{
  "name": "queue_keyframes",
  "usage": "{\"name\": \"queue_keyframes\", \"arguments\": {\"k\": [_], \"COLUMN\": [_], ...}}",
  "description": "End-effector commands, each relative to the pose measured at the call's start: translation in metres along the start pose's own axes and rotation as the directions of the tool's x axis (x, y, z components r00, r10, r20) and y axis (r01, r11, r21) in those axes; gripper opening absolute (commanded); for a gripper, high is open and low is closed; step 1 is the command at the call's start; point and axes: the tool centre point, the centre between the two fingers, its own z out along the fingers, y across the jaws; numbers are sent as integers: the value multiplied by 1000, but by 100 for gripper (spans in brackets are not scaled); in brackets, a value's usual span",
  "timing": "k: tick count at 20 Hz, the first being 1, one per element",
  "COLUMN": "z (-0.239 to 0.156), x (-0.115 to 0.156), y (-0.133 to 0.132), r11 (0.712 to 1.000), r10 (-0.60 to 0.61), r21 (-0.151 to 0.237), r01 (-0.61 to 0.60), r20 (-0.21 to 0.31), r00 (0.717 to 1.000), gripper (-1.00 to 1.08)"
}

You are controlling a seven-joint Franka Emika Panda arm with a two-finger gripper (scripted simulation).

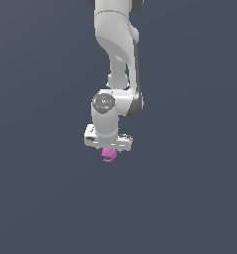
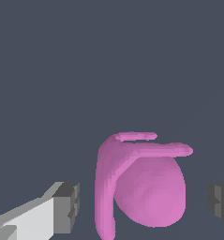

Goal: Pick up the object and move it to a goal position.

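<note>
One object (image 2: 148, 187), pink and lumpy, sits between the end effector (image 2: 144, 204) fingers (image 2: 66, 206), which stand apart, not touching it. Likely light, rigid and smooth; the rounded body looks a safer hold than the thin curled piece. Worktop edges not visible.

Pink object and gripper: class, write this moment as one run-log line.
arm: over object | gripper: open, fingers either side, gaps visible | pink object: between fingers, not gripped | goal: not visible
</note>
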Motion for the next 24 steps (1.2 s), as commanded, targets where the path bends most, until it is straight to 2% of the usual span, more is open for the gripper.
{"name": "queue_keyframes", "arguments": {"k": [1,8,9,24], "z": [14,29,29,24], "x": [-1,0,0,-2], "y": [0,0,0,0], "r11": [1000,1000,1000,1000], "r10": [1,2,2,2], "r21": [0,0,0,0], "r01": [-1,-2,-2,-2], "r20": [1,0,0,0], "r00": [1000,1000,1000,1000], "gripper": [100,100,-100,-100]}}
